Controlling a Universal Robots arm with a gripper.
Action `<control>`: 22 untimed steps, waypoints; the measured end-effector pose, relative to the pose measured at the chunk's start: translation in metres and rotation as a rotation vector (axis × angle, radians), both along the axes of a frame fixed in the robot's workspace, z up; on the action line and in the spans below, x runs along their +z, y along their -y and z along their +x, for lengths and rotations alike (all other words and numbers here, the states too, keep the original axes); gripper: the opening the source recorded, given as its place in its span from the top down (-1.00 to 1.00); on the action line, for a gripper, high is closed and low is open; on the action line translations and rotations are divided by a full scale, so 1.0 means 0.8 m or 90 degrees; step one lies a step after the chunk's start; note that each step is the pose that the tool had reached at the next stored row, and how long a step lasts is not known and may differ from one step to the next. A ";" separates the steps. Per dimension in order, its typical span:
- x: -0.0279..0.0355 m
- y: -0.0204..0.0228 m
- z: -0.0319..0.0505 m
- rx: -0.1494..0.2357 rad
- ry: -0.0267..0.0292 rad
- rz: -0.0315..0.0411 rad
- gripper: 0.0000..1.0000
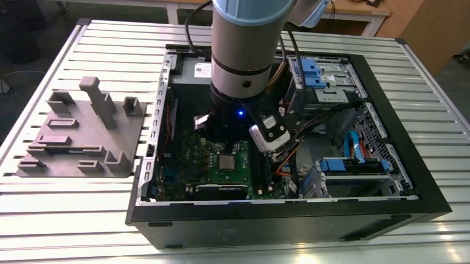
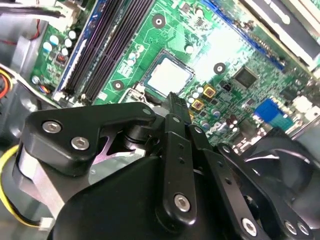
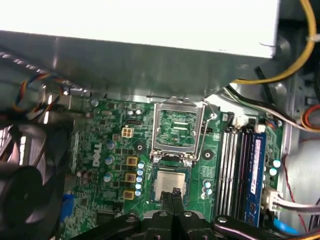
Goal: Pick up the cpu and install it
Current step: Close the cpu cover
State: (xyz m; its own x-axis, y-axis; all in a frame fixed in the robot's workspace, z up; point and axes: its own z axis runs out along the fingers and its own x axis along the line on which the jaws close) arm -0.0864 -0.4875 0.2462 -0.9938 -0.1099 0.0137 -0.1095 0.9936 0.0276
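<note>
Case: an open black computer case (image 1: 294,220) lies on its side on the slatted metal table (image 1: 88,220), toward the exterior view's right.
Motherboard: a green motherboard (image 1: 213,165) sits in the case floor; in the first wrist view its hinged silver metal frame (image 3: 178,131) stands open, hollow in the middle.
Memory: long black memory sticks (image 3: 240,165) run in slots beside the socket.
Drive bays: blue-tabbed drive bays (image 1: 323,77) fill the case's far right; another blue bracket (image 1: 353,165) lies nearer.
Fixture: a grey moulded fixture (image 1: 81,132) with upright posts rests on the table at the exterior view's left.
Cables: yellow, orange and black cables (image 3: 295,65) trail past the grey power-supply box (image 3: 150,55).
Fan: a black fan (image 3: 25,195) sits at the board's edge.
</note>
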 end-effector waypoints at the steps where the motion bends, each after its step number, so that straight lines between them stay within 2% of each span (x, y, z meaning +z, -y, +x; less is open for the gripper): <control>1: 0.0000 0.0000 0.000 0.010 0.0000 0.0000 0.80; 9: -0.0004 0.0001 0.010 0.045 0.0000 0.0004 0.80; 22: -0.0009 0.0000 0.011 0.179 0.0000 0.0004 0.80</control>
